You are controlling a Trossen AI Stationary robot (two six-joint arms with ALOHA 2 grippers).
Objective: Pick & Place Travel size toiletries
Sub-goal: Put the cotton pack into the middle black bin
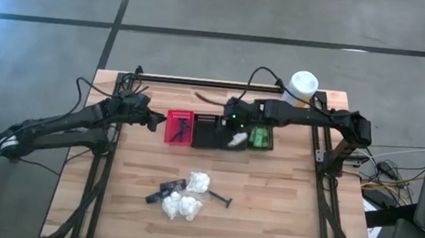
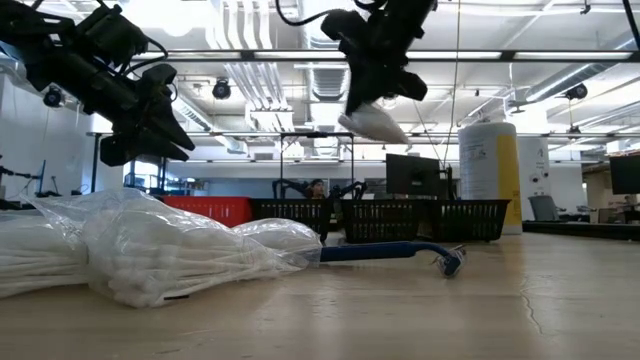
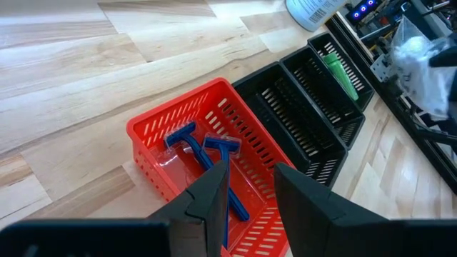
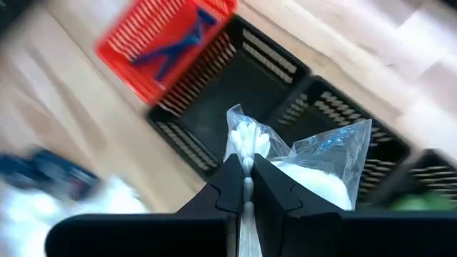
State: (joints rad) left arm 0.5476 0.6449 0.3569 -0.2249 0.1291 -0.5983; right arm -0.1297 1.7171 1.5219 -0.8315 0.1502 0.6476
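- My right end effector [image 1: 234,136] hangs above the row of small mesh baskets, its fingers closed on a white plastic-wrapped bundle [image 4: 314,168] of cotton swabs; in the low view the bundle [image 2: 375,122] dangles in the air, clear of the baskets.
- Seen from my right wrist, the bundle hangs over the black mesh baskets [image 4: 235,78], roughly above the second black one.
- My left end effector [image 1: 152,119] hovers just beside the red mesh basket [image 1: 180,127], its fingers [image 3: 211,196] apart and holding nothing.
- Two blue-handled razors [image 3: 207,153] lie in the red basket, under my left wrist.
- A bright green packet [image 1: 260,137] sits in the black basket at the right end of the row.
- More white plastic-wrapped bundles [image 1: 188,198] lie in a loose cluster on the wooden table [image 1: 282,212], well apart from the baskets, with a slim dark stick-like piece [image 1: 220,200] just beside them.
- A tall white-and-yellow cylindrical canister [image 1: 302,86] stands at the table's far edge, near my right arm.
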